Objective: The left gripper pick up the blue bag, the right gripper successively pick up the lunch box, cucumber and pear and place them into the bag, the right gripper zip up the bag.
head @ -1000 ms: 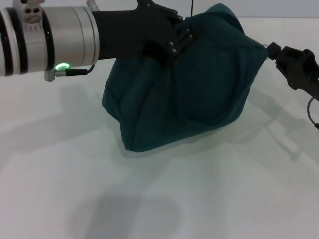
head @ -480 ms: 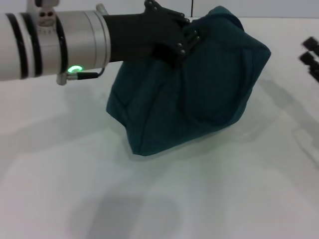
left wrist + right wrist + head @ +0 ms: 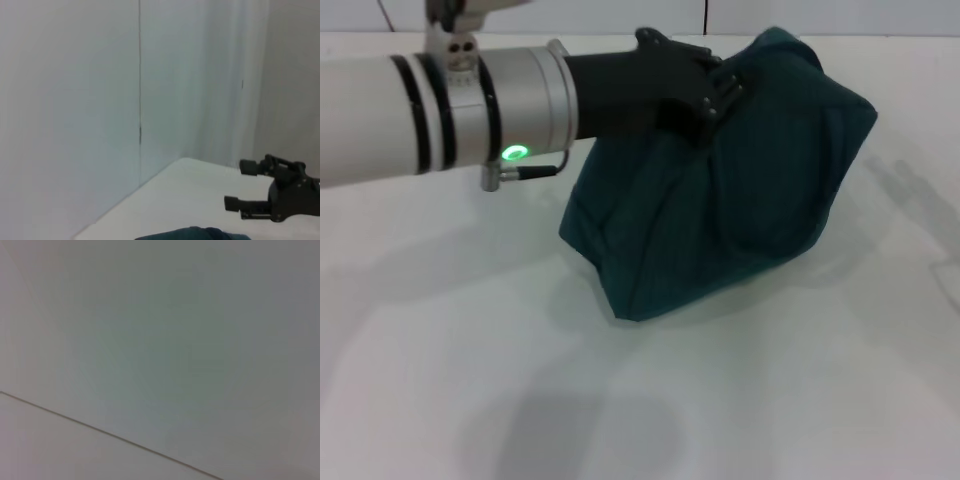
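The blue bag (image 3: 740,190) stands closed and bulging on the white table, tilted a little. My left gripper (image 3: 713,92) reaches in from the left and is shut on the fabric at the bag's top. Only a sliver of the bag (image 3: 195,233) shows in the left wrist view. That view also shows my right gripper (image 3: 234,185) farther off, hanging above the table with its two fingers apart and nothing between them. It is outside the head view. The lunch box, cucumber and pear are out of view. The right wrist view shows only a plain pale surface.
The white table (image 3: 620,400) stretches around the bag, with a pale wall (image 3: 75,100) along its far edge. The thick silver segment of my left arm (image 3: 440,115) spans the upper left of the head view.
My left arm has shifted right, taking the bag with it. The right gripper, which was at the bag's right corner, has drawn away and left the head view.
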You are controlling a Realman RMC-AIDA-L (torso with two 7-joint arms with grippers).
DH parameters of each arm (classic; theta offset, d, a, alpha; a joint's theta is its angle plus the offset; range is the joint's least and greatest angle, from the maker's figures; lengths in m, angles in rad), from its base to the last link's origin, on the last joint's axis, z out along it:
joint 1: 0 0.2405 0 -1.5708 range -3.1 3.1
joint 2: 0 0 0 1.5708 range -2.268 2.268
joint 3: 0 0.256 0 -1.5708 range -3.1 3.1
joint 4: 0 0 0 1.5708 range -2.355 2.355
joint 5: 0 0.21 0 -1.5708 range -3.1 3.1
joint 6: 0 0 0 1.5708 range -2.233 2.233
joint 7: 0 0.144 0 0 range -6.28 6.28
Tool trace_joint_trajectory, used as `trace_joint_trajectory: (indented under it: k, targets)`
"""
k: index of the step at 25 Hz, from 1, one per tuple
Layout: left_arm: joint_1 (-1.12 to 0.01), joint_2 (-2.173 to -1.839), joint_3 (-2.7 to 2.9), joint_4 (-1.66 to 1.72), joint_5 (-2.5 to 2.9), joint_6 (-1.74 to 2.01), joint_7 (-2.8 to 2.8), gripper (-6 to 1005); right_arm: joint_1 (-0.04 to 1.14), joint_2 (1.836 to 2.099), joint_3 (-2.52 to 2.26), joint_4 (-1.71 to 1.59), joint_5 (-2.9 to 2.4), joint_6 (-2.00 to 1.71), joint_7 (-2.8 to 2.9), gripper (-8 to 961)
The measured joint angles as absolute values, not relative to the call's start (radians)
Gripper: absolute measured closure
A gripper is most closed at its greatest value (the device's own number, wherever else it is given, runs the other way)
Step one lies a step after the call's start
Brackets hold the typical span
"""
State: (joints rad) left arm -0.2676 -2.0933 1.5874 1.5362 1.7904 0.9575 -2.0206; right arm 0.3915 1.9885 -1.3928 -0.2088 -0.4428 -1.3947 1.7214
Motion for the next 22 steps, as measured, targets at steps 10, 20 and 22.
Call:
trace_joint_trajectory:
  k: [10, 20, 22]
  targets:
    - [-0.323, -2.094, 1.598, 1.389, 1.706, 0.920, -1.964, 941, 0.399, 1.980, -1.394, -0.209, -0.450, -1.425, 1.713, 84]
    - [-0.324, -2.087, 1.498, 1.392, 1.499, 0.954, -1.900, 459, 0.401, 1.972, -1.393, -0.224, -0.451, -1.529, 1.594, 84]
    - [-0.341, -2.087, 1.441, 1.390, 1.456, 0.994, -1.900, 378, 0.402, 1.972, -1.396, -0.249, -0.459, -1.594, 1.527, 84]
